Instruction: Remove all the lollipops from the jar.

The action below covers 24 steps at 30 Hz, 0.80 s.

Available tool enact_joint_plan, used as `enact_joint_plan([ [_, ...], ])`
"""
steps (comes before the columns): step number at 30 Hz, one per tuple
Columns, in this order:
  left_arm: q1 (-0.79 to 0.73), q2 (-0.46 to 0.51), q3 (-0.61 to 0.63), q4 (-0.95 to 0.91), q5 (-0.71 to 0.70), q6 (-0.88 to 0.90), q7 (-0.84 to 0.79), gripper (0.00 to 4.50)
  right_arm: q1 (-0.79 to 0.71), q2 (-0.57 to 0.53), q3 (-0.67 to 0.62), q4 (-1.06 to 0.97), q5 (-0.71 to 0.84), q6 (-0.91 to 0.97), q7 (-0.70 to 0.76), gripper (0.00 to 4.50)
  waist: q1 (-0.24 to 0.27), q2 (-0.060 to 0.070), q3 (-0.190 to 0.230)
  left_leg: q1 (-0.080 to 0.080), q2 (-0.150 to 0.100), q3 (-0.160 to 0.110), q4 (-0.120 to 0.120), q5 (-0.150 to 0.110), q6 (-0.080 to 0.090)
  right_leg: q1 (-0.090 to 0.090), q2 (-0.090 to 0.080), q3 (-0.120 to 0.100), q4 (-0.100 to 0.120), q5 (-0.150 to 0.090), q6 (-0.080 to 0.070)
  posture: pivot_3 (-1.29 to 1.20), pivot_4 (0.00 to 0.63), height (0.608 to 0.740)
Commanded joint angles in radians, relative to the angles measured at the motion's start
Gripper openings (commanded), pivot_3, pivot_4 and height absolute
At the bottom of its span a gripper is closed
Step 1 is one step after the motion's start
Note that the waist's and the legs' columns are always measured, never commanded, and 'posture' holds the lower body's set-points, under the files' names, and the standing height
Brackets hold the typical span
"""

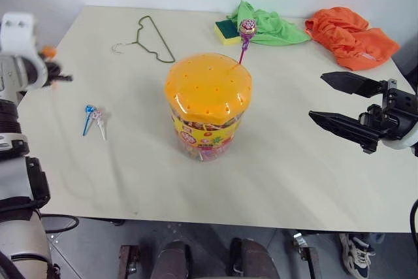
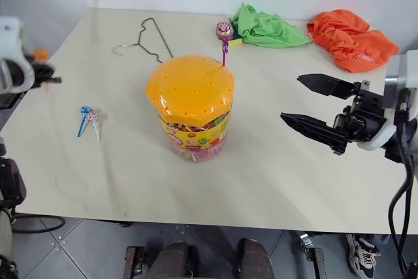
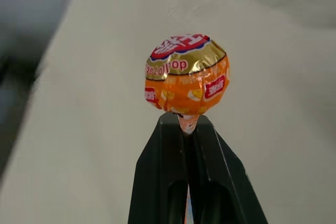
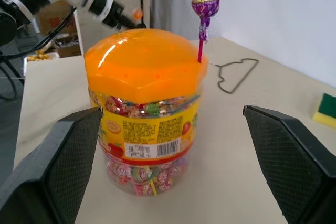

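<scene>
My left gripper [image 3: 188,129] is clamped on the stick of an orange lollipop [image 3: 186,75], out over the table's [image 1: 294,174] left edge; its wrapper reads "Lollipop". Two lollipops [image 1: 93,118] already lie on the table below it. The last one [image 1: 247,29] stands upright in the jar [image 1: 208,106] lid's far-right edge, stick vertical. My right gripper [image 1: 339,106], fingers spread wide and empty, sits right of the jar, nearer that purple lollipop. The jar's label is too small to read.
</scene>
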<state>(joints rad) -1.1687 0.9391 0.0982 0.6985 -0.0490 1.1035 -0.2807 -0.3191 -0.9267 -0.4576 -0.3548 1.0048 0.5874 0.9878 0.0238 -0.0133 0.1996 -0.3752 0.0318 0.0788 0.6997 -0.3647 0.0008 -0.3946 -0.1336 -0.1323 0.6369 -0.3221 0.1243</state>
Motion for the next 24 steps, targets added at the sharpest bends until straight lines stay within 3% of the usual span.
enact_joint_plan([
  [1, -0.005, 0.041, 0.012, 0.058, 0.059, 0.053, 0.077, 0.03, -0.029, 0.012, 0.007, 0.015, -0.011, -0.026, 0.019, 4.50, 0.002, 0.000, 0.000, 0.000, 0.000, 0.000, 0.000, 0.000, 0.000, 0.000, 0.000, 0.000, 0.000, 0.000, 0.000, 0.00, 0.150, 0.740],
  [10, 0.064, 0.065, -0.023, 0.157, 0.081, 0.125, 0.059, 0.03, -0.045, 0.035, 0.021, 0.022, -0.034, -0.025, 0.033, 4.50, 0.000, -0.003, 0.000, 0.000, 0.000, 0.000, 0.000, 0.000, 0.000, 0.000, 0.000, 0.000, 0.000, 0.000, 0.000, 0.00, 0.150, 0.740],
  [13, 0.061, 0.066, -0.022, 0.158, 0.074, 0.147, 0.047, 0.68, -0.045, 0.036, 0.018, 0.021, -0.036, -0.023, 0.033, 4.50, 0.002, -0.003, 0.000, 0.000, 0.000, 0.000, 0.000, 0.000, 0.000, -0.001, 0.000, 0.000, 0.001, 0.000, 0.000, 0.00, 0.150, 0.740],
  [24, 0.041, 0.109, -0.095, -0.011, 0.062, 0.275, -0.077, 3.94, -0.044, 0.025, 0.008, 0.027, -0.039, -0.021, 0.038, 4.50, 0.000, -0.003, -0.001, 0.000, 0.000, 0.001, 0.000, 0.000, 0.000, -0.001, 0.000, 0.000, 0.001, 0.000, 0.000, 0.00, 0.150, 0.740],
])
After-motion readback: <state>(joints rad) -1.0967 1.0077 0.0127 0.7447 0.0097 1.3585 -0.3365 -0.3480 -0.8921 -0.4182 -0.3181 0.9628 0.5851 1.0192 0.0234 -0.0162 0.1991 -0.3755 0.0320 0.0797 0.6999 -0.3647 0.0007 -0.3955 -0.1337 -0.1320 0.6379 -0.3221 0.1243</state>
